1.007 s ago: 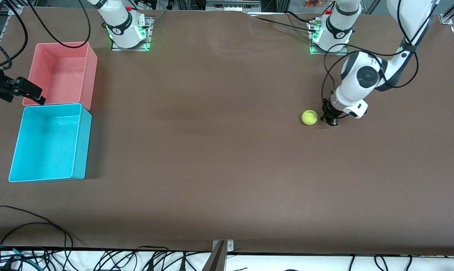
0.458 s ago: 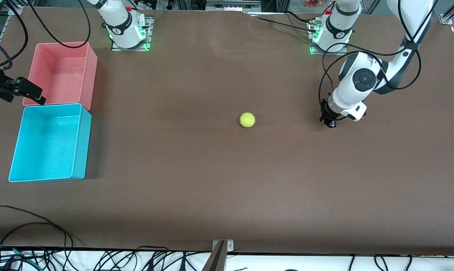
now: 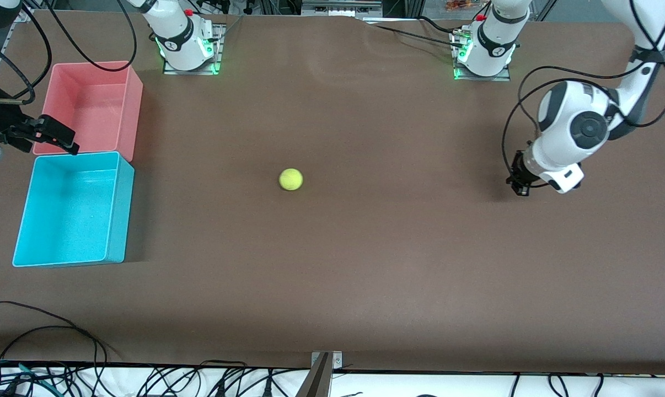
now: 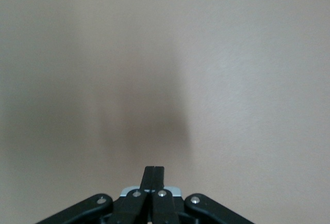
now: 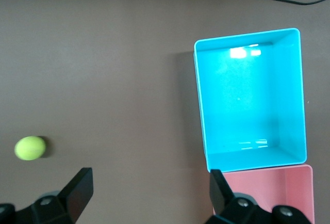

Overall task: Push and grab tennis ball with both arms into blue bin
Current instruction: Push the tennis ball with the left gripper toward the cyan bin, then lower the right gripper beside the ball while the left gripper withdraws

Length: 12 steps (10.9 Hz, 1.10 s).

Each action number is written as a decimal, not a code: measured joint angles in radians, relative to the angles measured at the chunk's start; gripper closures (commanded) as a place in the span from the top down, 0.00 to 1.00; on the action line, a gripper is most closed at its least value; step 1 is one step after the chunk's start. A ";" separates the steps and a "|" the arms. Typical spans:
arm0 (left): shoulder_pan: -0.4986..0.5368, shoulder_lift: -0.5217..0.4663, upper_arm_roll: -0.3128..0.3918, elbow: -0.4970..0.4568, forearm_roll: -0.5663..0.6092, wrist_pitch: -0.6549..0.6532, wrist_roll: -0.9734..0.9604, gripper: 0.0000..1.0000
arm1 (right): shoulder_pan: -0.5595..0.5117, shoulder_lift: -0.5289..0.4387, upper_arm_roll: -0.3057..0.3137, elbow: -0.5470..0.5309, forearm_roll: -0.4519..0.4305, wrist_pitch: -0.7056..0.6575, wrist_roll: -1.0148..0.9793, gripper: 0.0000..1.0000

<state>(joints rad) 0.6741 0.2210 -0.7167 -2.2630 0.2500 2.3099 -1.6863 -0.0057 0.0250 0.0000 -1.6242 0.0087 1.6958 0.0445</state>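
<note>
The tennis ball [image 3: 291, 179] lies on the bare brown table [image 3: 365, 264] near its middle, apart from both grippers; it also shows in the right wrist view [image 5: 30, 148]. The blue bin [image 3: 73, 209] stands empty at the right arm's end of the table and shows in the right wrist view [image 5: 250, 100]. My left gripper [image 3: 519, 186] is shut and empty, low over the table toward the left arm's end; its wrist view [image 4: 153, 175] shows only table. My right gripper [image 3: 57, 138] is open and empty, up in the air over the bins' edge [image 5: 149, 193].
A pink bin [image 3: 90, 107] stands empty, touching the blue bin and farther from the front camera; its corner shows in the right wrist view [image 5: 278, 188]. Cables [image 3: 46, 331] lie along the table's near edge.
The ball has rolled away from my left gripper toward the right arm's end, to mid-table. My left gripper has drawn back toward the left arm's end. My right gripper shifted slightly.
</note>
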 measured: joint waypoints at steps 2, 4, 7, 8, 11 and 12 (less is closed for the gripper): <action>0.028 -0.003 0.013 0.095 0.000 -0.085 0.192 0.05 | 0.013 0.002 0.000 0.000 0.000 0.000 0.000 1.00; 0.100 0.000 0.021 0.148 0.000 -0.091 0.443 0.14 | 0.037 0.012 0.002 -0.001 0.000 -0.009 -0.002 1.00; 0.142 0.009 0.020 0.220 0.000 -0.097 0.646 1.00 | 0.063 0.028 0.003 -0.003 0.000 -0.037 -0.001 1.00; 0.137 0.009 0.016 0.238 0.000 -0.103 0.657 1.00 | 0.069 0.032 0.003 -0.008 0.000 -0.050 0.000 1.00; 0.128 0.009 0.007 0.267 0.000 -0.114 0.843 1.00 | 0.070 0.041 0.002 -0.043 -0.001 -0.063 0.000 1.00; 0.128 0.009 0.007 0.278 0.000 -0.122 0.951 1.00 | 0.070 0.043 0.002 -0.048 -0.001 -0.065 0.000 1.00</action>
<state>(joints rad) 0.8019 0.2298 -0.7096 -1.9851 0.2495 2.1883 -0.7349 0.0646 0.0676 0.0018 -1.6719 0.0080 1.6311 0.0445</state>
